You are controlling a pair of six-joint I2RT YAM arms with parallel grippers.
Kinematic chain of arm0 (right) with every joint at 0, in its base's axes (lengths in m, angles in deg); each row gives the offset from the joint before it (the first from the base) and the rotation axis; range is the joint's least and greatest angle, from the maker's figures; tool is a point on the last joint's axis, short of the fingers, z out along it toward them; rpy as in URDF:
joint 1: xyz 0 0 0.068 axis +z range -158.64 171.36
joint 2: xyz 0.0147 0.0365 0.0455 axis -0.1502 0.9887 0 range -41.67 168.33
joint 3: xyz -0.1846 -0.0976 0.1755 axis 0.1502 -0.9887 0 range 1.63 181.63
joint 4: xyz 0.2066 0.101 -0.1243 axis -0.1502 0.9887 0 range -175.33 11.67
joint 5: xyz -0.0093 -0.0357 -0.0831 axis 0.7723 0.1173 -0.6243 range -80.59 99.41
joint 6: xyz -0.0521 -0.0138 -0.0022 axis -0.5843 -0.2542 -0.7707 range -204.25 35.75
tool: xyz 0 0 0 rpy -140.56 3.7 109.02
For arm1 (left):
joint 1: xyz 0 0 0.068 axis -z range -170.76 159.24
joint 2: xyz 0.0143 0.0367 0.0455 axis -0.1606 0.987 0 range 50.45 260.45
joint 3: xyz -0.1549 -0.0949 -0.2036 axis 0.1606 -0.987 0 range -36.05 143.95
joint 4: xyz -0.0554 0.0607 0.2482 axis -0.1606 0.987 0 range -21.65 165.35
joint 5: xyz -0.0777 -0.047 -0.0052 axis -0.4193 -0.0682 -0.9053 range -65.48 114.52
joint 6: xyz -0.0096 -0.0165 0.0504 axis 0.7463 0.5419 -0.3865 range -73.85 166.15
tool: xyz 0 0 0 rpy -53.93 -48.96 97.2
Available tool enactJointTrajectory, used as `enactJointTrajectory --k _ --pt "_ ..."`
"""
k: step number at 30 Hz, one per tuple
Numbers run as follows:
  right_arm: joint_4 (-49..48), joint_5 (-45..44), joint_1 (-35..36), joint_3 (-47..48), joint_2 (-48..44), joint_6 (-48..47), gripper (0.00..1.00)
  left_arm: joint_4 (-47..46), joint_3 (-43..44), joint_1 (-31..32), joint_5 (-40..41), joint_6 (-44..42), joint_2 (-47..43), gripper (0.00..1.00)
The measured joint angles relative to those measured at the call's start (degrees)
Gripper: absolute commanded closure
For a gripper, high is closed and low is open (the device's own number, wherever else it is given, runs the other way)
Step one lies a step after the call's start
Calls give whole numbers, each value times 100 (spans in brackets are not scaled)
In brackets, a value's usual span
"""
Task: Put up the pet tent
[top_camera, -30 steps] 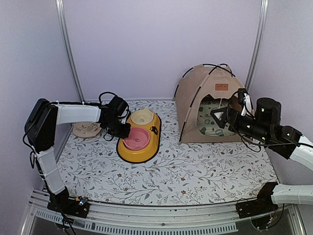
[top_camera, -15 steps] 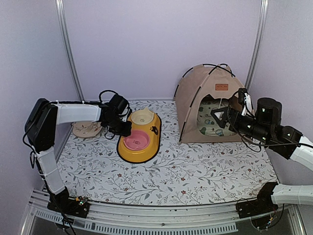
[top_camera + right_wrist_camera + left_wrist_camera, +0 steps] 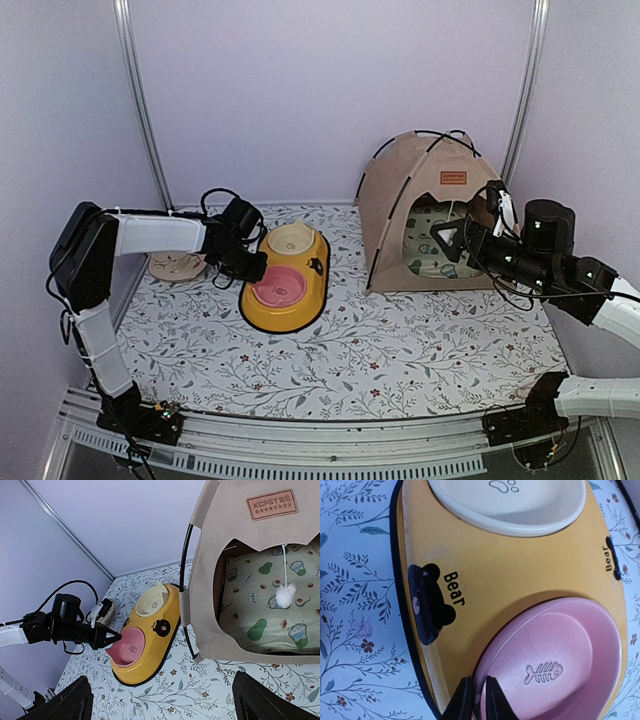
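Your tent (image 3: 418, 205) stands upright at the far right of the floral worktop (image 3: 380, 350), with black poles crossing over its top and its doorway facing the near right. A mat (image 3: 265, 605) with green prints lies inside, and a white pompom (image 3: 285, 596) hangs in the doorway. Your right gripper (image 3: 447, 238) hovers just in front of that doorway, fingers spread wide and holding nothing. Left of the tent sits a yellow feeder (image 3: 520, 565). Your left gripper (image 3: 479, 702) has its fingers nearly together, pinching the rim of the feeder's pink bowl (image 3: 555, 670). The cream bowl (image 3: 510, 500) lies beyond.
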Motion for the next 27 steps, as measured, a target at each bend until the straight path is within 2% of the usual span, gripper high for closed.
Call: enactJointTrajectory --k 27 --pt "2 0 0 0 22 0 1 -90 -66 2 -39 98 0 91"
